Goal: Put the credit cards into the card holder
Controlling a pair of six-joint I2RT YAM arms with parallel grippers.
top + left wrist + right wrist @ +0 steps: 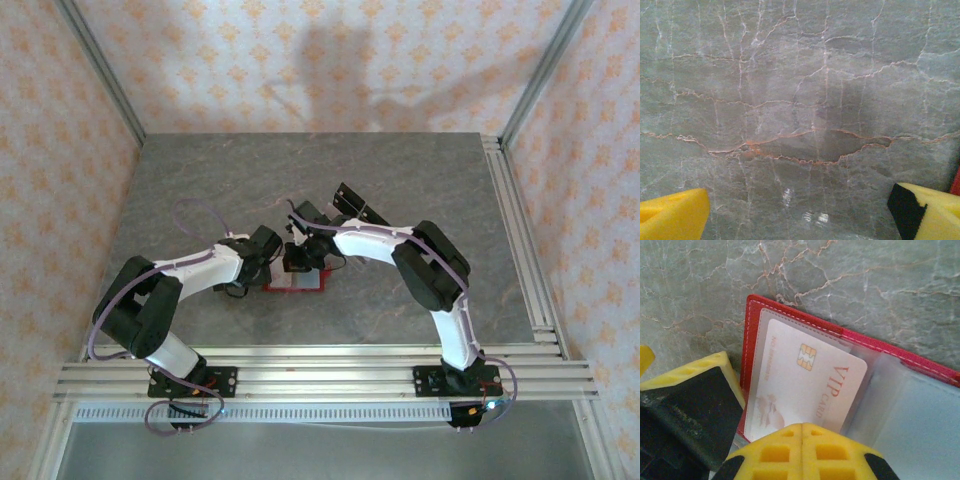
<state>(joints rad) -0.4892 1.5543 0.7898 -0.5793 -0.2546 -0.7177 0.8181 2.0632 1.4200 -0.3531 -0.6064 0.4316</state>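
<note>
The card holder [790, 311], a red wallet, lies open on the marble with its clear inner sleeves up. It shows between the two wrists in the top view as the card holder [297, 283]. One pale credit card [805, 375], with a gold chip and "VIP CARD" printed on it, sits partly inside the left sleeve. My right gripper [802, 429] is shut, its yellow tips together over the card's near edge; contact is unclear. My left gripper [800, 217] stands open over bare marble just left of the wallet, and one of its fingers [690, 400] shows beside the wallet's left edge.
A black flat thing [358, 205] lies behind the right arm's forearm. Both wrists crowd the table's middle in the top view. Aluminium rails [320, 365] run along the near edge and down the right side. Patterned walls enclose the table.
</note>
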